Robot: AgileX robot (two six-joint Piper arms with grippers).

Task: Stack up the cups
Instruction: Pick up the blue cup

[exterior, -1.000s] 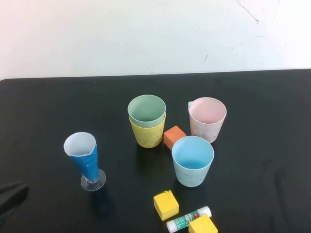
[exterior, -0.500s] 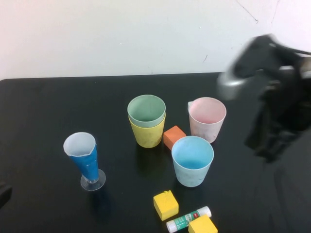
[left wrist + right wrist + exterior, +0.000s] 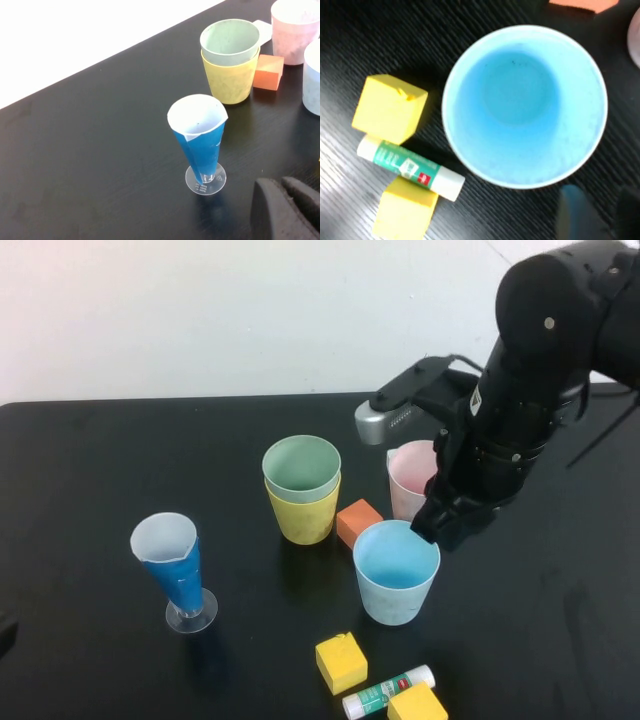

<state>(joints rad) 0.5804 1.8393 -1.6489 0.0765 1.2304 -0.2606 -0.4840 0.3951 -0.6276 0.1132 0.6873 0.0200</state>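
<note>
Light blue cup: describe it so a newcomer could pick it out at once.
On the black table, look right of centre, just below the right end effector. The light blue cup stands there upright and empty, nearer the camera than the pink cup and the orange block. It is the only pale blue plain tumbler.

Premises present as a robot test bench or laboratory workstation. A matte black tabletop stands against a plain white wall bearing slight scuff marks. The surface carries only practice objects: pastel plastic tumblers, a blue footed measuring cup, yellow foam cubes, an orange foam block, a green-labelled white glue stick. A black jointed robot arm reaches over the table.
</note>
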